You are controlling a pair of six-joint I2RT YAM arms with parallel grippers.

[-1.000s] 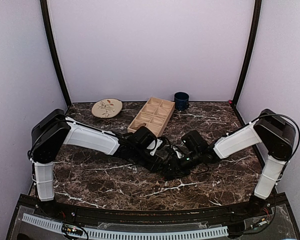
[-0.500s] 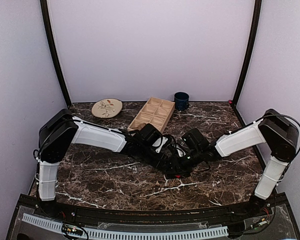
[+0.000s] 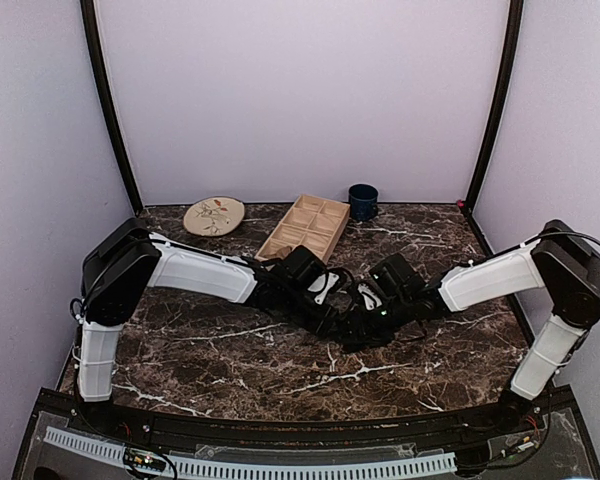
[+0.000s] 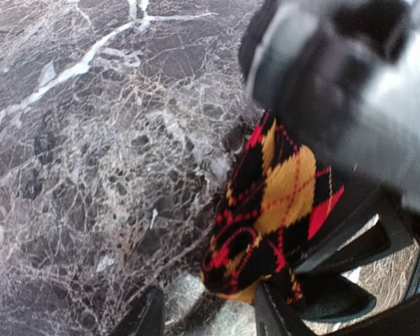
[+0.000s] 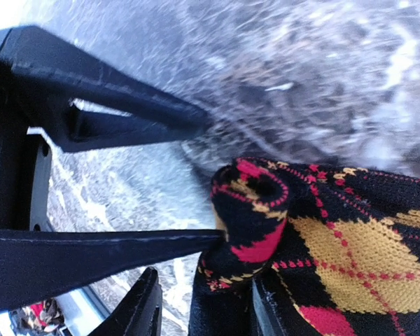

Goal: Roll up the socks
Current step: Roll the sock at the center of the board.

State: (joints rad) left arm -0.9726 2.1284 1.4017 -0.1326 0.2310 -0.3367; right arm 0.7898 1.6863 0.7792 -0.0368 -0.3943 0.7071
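Note:
A rolled sock point(image 4: 269, 210), black with red and yellow diamonds, lies on the marble table point(image 4: 91, 140). It also shows in the right wrist view point(image 5: 315, 231). In the top view both grippers meet mid-table and hide it. My left gripper point(image 4: 208, 318) is open, its right finger next to the roll's end and bare marble between the fingers. It sits at mid-table in the top view point(image 3: 342, 322). My right gripper point(image 5: 203, 311), also in the top view point(image 3: 368, 318), is open, with the sock's dark edge between its fingers and a gap at the left finger. One left-gripper finger point(image 5: 98, 255) touches the roll.
A wooden compartment tray point(image 3: 305, 232), a patterned plate point(image 3: 214, 215) and a dark blue mug point(image 3: 362, 201) stand along the back of the table. Purple walls enclose the table on three sides.
Both grippers have shifted together a little to the right. The sock stays under them.

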